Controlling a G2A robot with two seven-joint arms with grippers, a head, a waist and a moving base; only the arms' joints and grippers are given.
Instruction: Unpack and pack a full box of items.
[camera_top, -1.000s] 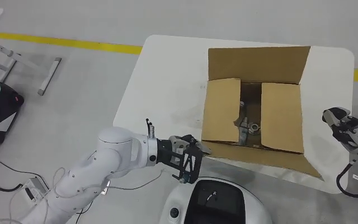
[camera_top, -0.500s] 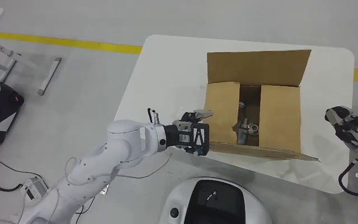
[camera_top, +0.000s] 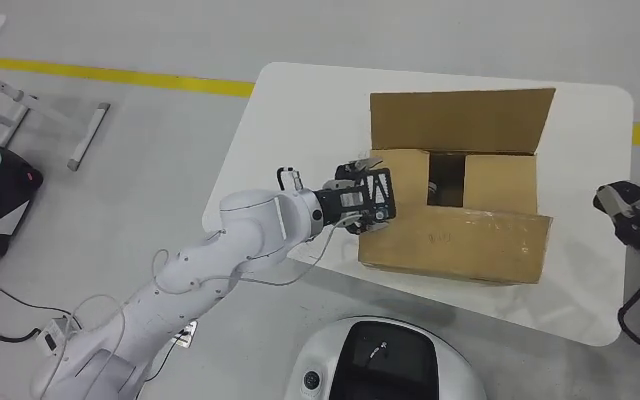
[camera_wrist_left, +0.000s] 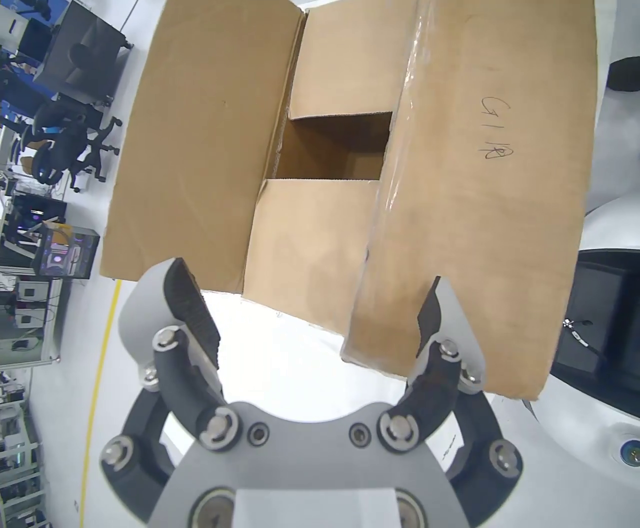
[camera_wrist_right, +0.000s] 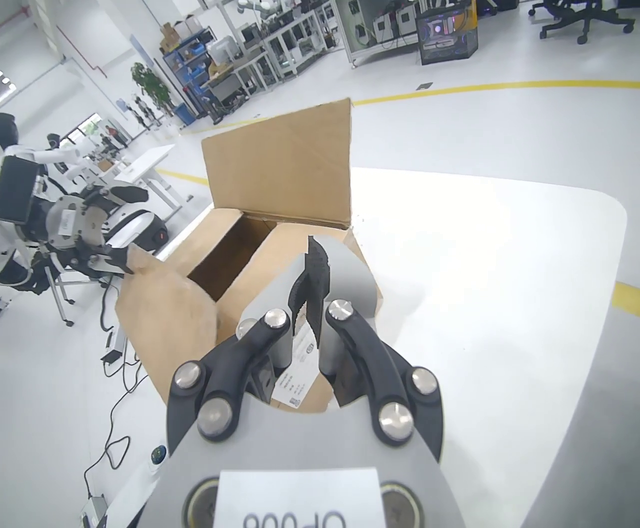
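With my left gripper (camera_top: 368, 193) spread at the box (camera_top: 400, 215) near flap (camera_top: 470, 245) mid-frame and right gripper (camera_wrist_right: 314, 272) pressed together, I judge closing half done: far flap (camera_top: 460, 120) open.

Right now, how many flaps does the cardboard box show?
4: far flap upright, near flap raised beside the left gripper, left flap and right flap folded inward.

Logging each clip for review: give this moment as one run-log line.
box: top partly open | near flap: raised, not closed | left pincer: open, at near flap's corner | right pincer: shut, apart from box
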